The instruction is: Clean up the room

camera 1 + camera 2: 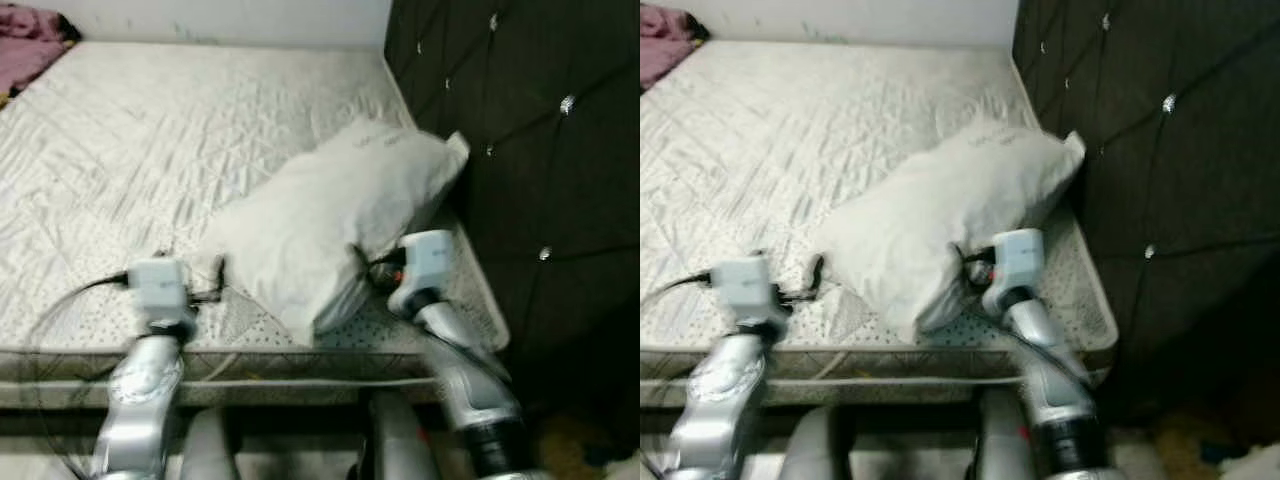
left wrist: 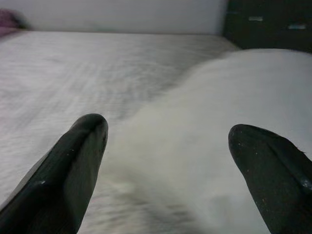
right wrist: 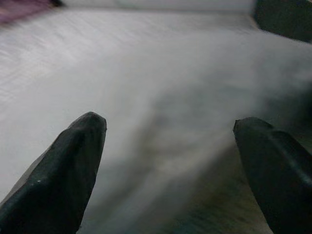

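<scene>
Pillow (image 1: 335, 225) lies diagonally on the mattress (image 1: 150, 150), plump, white, soft-looking fabric w/ faint print near its far end, which nearly touches the headboard (image 1: 530, 150). Near corner droops toward the mattress edge closest to me. Mattress top is pale, quilted in a diamond stitch pattern, w/ a dotted strip along the near border. Headboard is dark, tufted, w/ shiny buttons. Pink cloth (image 1: 28, 45) sits bunched at the far left corner.

I see the left gripper (image 1: 215, 272) just beside the pillow's near left side, low over the mattress. In its wrist view the fingers (image 2: 63, 170) stand wide apart, released, pillow bulging betw. them. Right gripper (image 1: 362, 262) is at the pillow's near right side, touching or nearly so; its fingers (image 3: 58, 170) are also spread wide, nothing clamped, blurry white fabric ahead.
</scene>
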You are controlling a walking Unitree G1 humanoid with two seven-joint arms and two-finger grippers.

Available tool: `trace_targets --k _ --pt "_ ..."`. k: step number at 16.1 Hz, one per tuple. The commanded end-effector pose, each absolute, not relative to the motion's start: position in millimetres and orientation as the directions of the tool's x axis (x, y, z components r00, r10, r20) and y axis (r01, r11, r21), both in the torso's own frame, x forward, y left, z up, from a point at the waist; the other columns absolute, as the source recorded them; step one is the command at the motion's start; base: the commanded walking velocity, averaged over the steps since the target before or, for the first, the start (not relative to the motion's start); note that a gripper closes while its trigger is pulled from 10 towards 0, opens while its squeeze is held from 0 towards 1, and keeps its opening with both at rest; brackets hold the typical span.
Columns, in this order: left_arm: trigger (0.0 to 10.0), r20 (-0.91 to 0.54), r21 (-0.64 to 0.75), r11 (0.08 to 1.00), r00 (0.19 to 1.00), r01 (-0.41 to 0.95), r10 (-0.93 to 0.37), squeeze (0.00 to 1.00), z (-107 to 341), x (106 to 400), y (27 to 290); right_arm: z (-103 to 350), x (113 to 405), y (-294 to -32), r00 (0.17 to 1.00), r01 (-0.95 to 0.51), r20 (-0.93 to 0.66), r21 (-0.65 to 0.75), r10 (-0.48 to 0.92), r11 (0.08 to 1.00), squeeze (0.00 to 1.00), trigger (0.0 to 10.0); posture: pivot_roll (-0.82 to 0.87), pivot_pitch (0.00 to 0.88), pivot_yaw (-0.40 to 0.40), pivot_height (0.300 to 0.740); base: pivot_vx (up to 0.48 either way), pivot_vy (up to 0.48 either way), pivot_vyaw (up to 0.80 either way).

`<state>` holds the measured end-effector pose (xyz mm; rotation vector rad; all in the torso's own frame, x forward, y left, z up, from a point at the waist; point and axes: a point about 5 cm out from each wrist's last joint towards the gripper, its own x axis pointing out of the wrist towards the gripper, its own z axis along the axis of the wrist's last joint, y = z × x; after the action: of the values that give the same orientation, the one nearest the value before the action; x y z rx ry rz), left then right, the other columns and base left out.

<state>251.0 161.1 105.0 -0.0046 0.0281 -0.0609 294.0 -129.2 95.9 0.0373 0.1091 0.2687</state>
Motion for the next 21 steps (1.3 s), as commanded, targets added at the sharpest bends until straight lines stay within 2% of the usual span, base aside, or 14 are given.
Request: trace_targets --k 1,5,6,9,10,13,16,18,20,21 --pt "10.0 -0.036 0.020 0.999 0.998 0.050 -0.049 0.00 104.7 249.9 165.6 96.1 293.8 -128.5 0.960 -0.255 -0.103 0.068 0.261 0.965 0.00 10.0 -0.10 0.018 -0.022 0.582 0.000 0.000 0.00" --pt "10.0 -0.047 0.061 0.997 0.998 0.050 -0.047 0.00 104.5 250.3 165.6 87.6 295.2 -128.4 0.934 -0.282 -0.202 0.084 0.294 0.956 0.00 10.0 -0.09 0.020 -0.025 0.582 0.000 0.000 0.00" --pt "10.0 -0.045 0.090 0.995 0.998 0.050 -0.046 0.00 105.4 249.5 165.6 83.3 292.3 -127.7 0.899 -0.342 -0.268 0.069 0.347 0.937 0.00 10.0 -0.09 0.020 -0.024 0.582 0.000 0.000 0.00" --pt "10.0 -0.057 0.157 0.987 0.998 0.035 -0.027 0.00 105.1 238.5 172.2 87.2 281.2 -130.0 0.827 -0.465 -0.305 0.101 0.473 0.879 0.00 10.0 -0.08 0.021 -0.024 0.582 0.000 0.000 0.00" --pt "10.0 -0.077 0.192 0.981 0.997 -0.005 0.021 0.00 103.2 225.0 182.5 88.1 276.7 -134.1 0.760 -0.535 -0.355 0.133 0.544 0.834 0.00 10.0 -0.08 0.021 -0.024 0.582 0.000 0.000 0.00" --pt "10.0 -0.105 0.259 0.963 0.989 -0.078 0.108 0.00 99.3 198.1 198.5 84.3 273.4 -137.1 0.630 -0.632 -0.429 0.202 0.648 0.748 0.00 10.0 -0.03 0.031 -0.025 0.582 0.000 0.000 0.00" --pt "10.0 -0.117 0.297 0.940 0.971 -0.166 0.209 0.00 98.2 186.1 215.5 79.5 277.8 -124.2 0.550 -0.667 -0.466 0.255 0.693 0.700 0.00 10.0 0.03 0.023 -0.039 0.582 0.000 0.000 0.00" --pt "10.0 -0.122 0.312 0.930 0.962 -0.195 0.243 0.00 97.8 180.7 219.9 78.9 280.6 -108.2 0.529 -0.683 -0.462 0.266 0.712 0.680 0.00 10.0 0.05 0.021 -0.044 0.582 0.000 0.000 0.00" --pt "10.0 -0.124 0.311 0.929 0.960 -0.202 0.250 0.00 99.3 176.0 220.1 74.5 290.5 -92.6 0.606 -0.594 -0.466 0.274 0.645 0.756 0.00 10.0 0.07 0.024 -0.048 0.582 0.000 0.000 0.80" --pt "10.0 -0.124 0.310 0.929 0.960 -0.203 0.251 0.00 100.0 175.6 219.6 71.1 290.8 -91.9 0.614 -0.566 -0.484 0.281 0.624 0.775 0.00 10.0 0.08 0.027 -0.047 0.582 0.000 0.000 0.00"
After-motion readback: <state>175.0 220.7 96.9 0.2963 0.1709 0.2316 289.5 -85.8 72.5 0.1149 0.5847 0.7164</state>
